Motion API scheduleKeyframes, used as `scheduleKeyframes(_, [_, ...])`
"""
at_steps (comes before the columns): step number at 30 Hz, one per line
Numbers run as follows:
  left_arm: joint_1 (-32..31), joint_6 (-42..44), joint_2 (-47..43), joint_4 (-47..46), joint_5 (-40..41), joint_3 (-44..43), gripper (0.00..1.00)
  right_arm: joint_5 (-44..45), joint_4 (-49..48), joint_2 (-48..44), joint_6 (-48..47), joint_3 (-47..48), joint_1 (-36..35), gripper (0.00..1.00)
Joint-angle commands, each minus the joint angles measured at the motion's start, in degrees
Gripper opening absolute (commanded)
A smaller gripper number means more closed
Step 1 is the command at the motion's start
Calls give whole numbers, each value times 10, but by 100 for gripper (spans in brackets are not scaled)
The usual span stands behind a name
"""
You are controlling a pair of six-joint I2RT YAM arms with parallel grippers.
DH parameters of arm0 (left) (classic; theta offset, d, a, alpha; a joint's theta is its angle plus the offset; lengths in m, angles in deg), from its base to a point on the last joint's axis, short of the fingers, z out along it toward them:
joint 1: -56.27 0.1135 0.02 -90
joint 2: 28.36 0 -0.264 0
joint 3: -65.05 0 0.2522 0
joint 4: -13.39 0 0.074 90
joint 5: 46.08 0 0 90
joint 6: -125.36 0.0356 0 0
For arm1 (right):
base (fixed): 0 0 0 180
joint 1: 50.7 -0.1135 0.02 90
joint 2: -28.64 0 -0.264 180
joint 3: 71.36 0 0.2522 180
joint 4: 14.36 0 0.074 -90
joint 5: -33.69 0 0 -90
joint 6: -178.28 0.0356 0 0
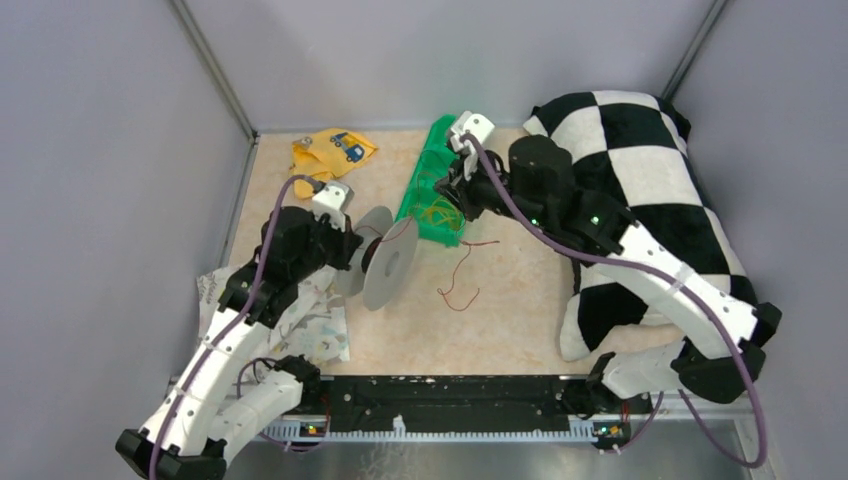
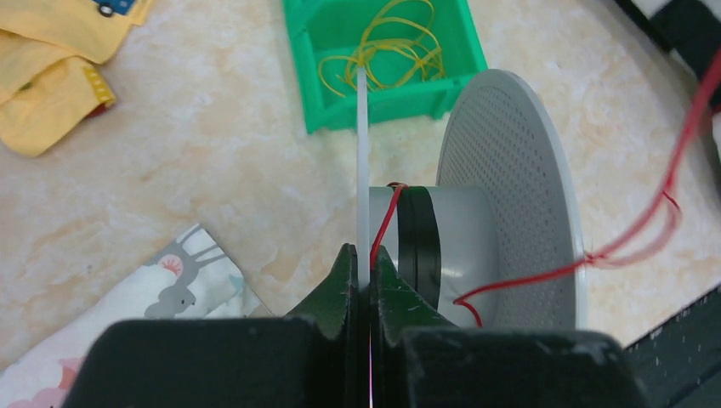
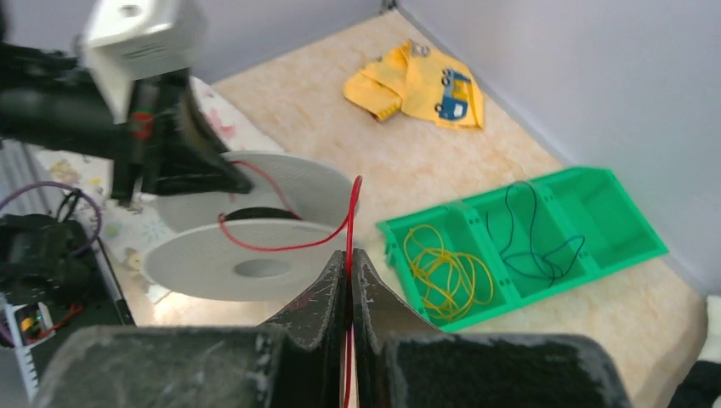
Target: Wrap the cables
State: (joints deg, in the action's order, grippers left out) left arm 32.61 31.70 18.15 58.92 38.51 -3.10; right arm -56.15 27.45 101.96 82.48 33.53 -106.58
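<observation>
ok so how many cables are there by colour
red cable: 1
yellow cable: 1
dark blue cable: 1
total: 3

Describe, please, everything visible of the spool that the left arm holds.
The spool is pale grey plastic by its look: two round flanges with a dotted texture, joined by a light hub ringed by a black band. The left end effector pinches one flange's rim, axis roughly level. A red wire runs off the hub.
</observation>
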Motion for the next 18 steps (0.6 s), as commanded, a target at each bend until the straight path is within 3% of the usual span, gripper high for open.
scheduleKeyframes(1, [-2,51,-17,-21,-91,15,0,-58,-35,41,19,-5,50,0])
scheduleKeyframes(10, [-2,92,-64,-25,-149,34,0,-97,-34,87,79,-52,184,0])
scheduleKeyframes(13, [-2,105,-83,-35,-177,37,0,-90,-47,83,78,-99,202,0])
scheduleKeyframes(18, [-2,113,-130,-72,-257,36,0,-151,-73,102,100,-169,205,0])
